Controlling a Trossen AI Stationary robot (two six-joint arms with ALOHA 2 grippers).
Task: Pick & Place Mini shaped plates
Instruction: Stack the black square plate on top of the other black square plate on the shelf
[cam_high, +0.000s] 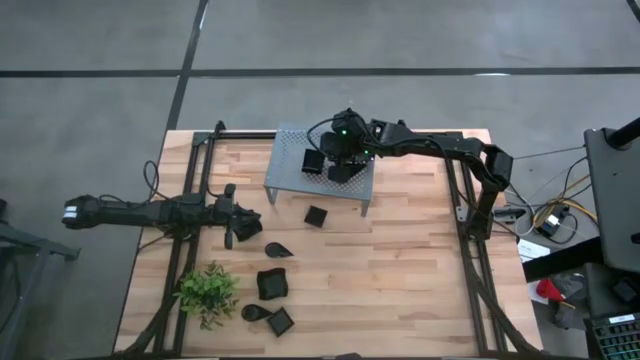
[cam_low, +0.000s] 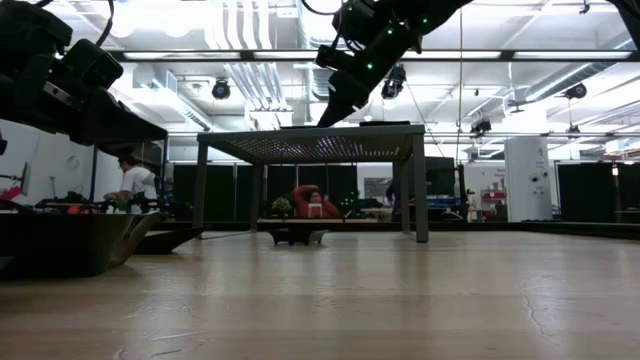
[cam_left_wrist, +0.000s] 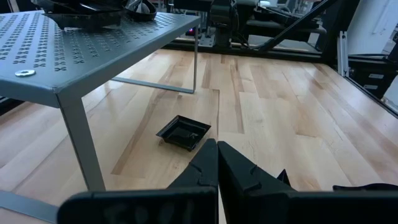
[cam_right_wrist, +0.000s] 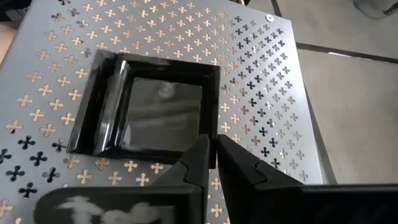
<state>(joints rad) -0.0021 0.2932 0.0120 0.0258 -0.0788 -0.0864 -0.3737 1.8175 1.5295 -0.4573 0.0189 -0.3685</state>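
Observation:
On top of the grey perforated rack (cam_high: 320, 172) lies a square black mini plate (cam_right_wrist: 155, 109). My right gripper (cam_right_wrist: 212, 144) slants down at the plate's near right corner with its fingers nearly together; it also shows over the rack (cam_high: 330, 165). Other black mini plates rest flat on the wooden table: a small square one (cam_high: 316, 215), a teardrop (cam_high: 278, 249), a larger square (cam_high: 272, 284), and a teardrop and a square (cam_high: 270, 318) near the front. My left gripper (cam_left_wrist: 217, 155) waits shut at the table's left (cam_high: 243, 225), touching nothing. My right gripper has its two fingers closed on the square plate's rim at the near right corner (cam_right_wrist: 211, 132), only a thin slit between them. The fingers come slanting down from the table's right side. The plate lies flat on the rack top. The fingertips hide the exact spot of contact.
A small green plant (cam_high: 208, 292) stands at the table's front left. The rack's legs (cam_left_wrist: 81, 140) stand on the table, with the small square plate (cam_left_wrist: 183, 132) just in front of them. Bare wood stretches across the table's right half (cam_high: 410, 270).

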